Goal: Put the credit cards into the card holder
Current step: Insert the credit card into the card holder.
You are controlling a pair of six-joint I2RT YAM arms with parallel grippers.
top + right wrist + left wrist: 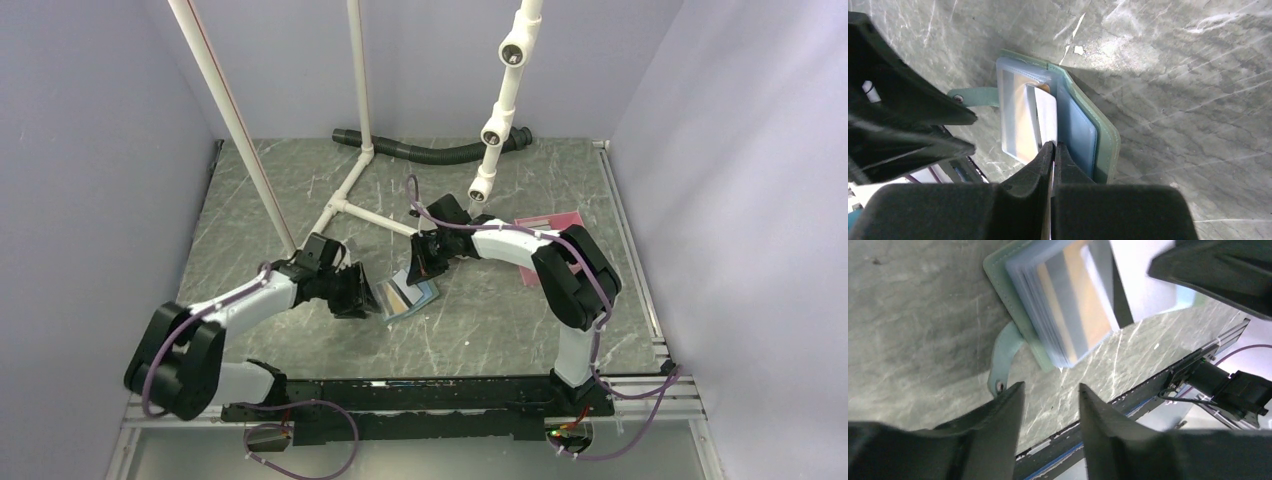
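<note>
**A:** 1 card (1046, 117) is in play. Who has it?

**B:** The right gripper (1052, 149). It is clenched on the near end of that pale card. In the right wrist view the rest of the card runs toward 12 o'clock, over the open card holder (1105, 145).

**A:** Where is the card holder?

**B:** It lies flat on the counter (500, 320) between the 2 arms. From above it sits at about 6 o'clock of the right gripper and 3 o'clock of the left gripper (364, 294), close to both. Its strap (975, 96) points toward the left arm.

**A:** Is the card lined up?

**B:** Nearly, I'd say. Its long axis runs 6 to 12, close to parallel with the holder's spine. Its far end overlaps the clear sleeves (1015, 107), where a tan card (1023, 132) shows through. I cannot tell whether the end is inside a pocket or only lying on top.

**A:** And the left gripper?

**B:** It is released, with its jaws apart and nothing between them. It hangs just off the holder's strap side. My guess is it could pin that edge if the holder slides.

**A:** So what does the next move need?

**B:** Probably a push along the card's length toward 12 o'clock. The right arm is nearer and already holds the card.
</note>
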